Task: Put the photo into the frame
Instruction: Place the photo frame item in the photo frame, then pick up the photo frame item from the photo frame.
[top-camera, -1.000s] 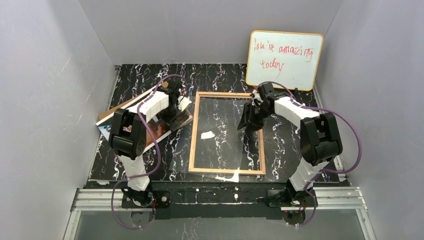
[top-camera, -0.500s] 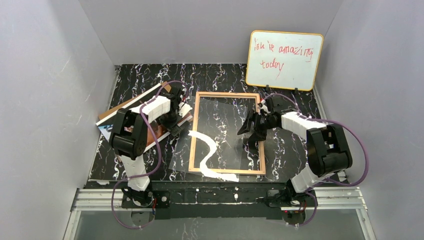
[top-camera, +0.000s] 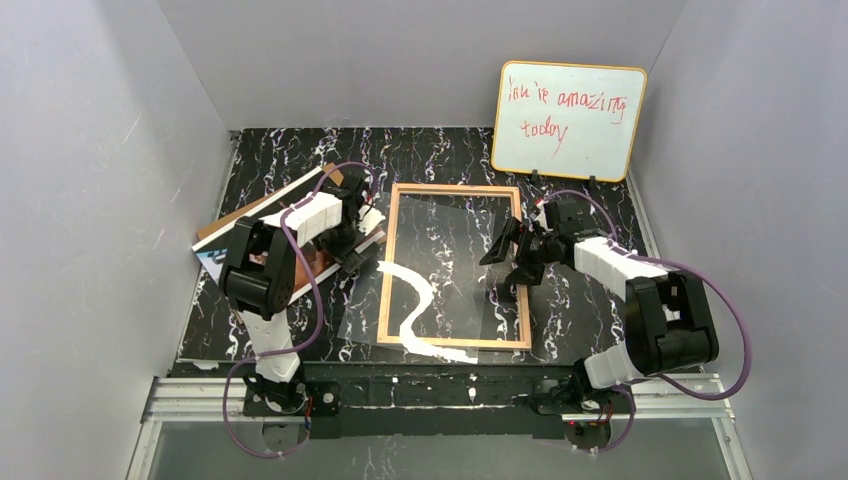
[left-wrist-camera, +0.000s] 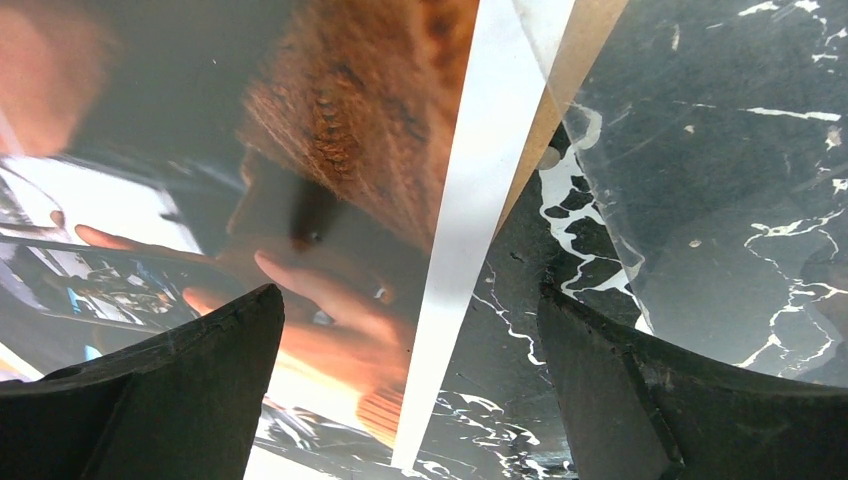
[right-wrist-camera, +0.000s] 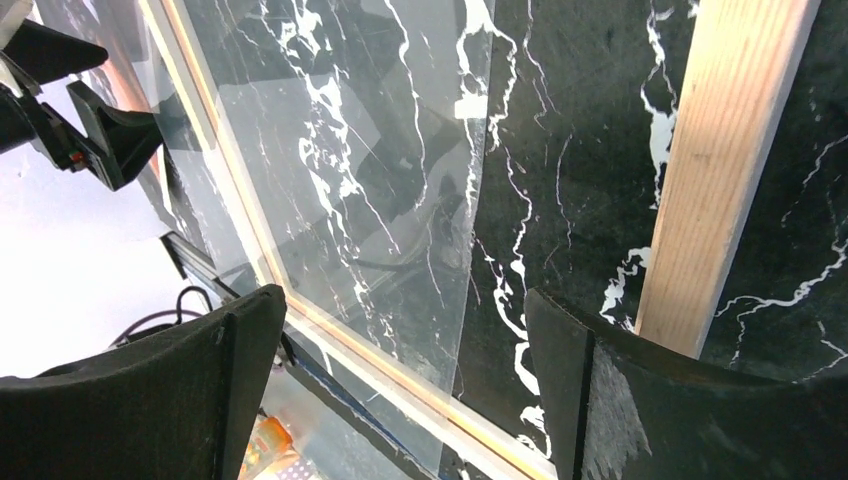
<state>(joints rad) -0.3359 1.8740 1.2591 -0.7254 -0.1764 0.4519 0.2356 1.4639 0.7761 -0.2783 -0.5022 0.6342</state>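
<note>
The frame (top-camera: 386, 280) lies tan back up in the middle of the table. The clear pane (top-camera: 440, 250) lies askew over it, shifted left and overhanging the left rail. The photo (top-camera: 318, 262) lies left of the frame on a brown board (top-camera: 235, 218), partly hidden by my left arm. My left gripper (top-camera: 358, 242) is open and empty, low over the photo's white right border (left-wrist-camera: 470, 220), one finger over the picture (left-wrist-camera: 250, 150), the other over bare table. My right gripper (top-camera: 512, 258) is open and empty above the frame's right rail (right-wrist-camera: 720, 150), beside the pane's edge (right-wrist-camera: 380, 150).
An orange-rimmed whiteboard (top-camera: 568, 120) with red writing leans on the back wall at the right. Grey walls close in the left, back and right sides. The brown board's edge (left-wrist-camera: 570, 70) shows between photo and pane (left-wrist-camera: 720, 150). A metal rail (top-camera: 440, 395) runs along the near edge.
My right gripper has turned a little, staying near the frame's right rail. A bright glare streak has appeared on the pane. My left gripper has dropped slightly toward the photo's edge.
</note>
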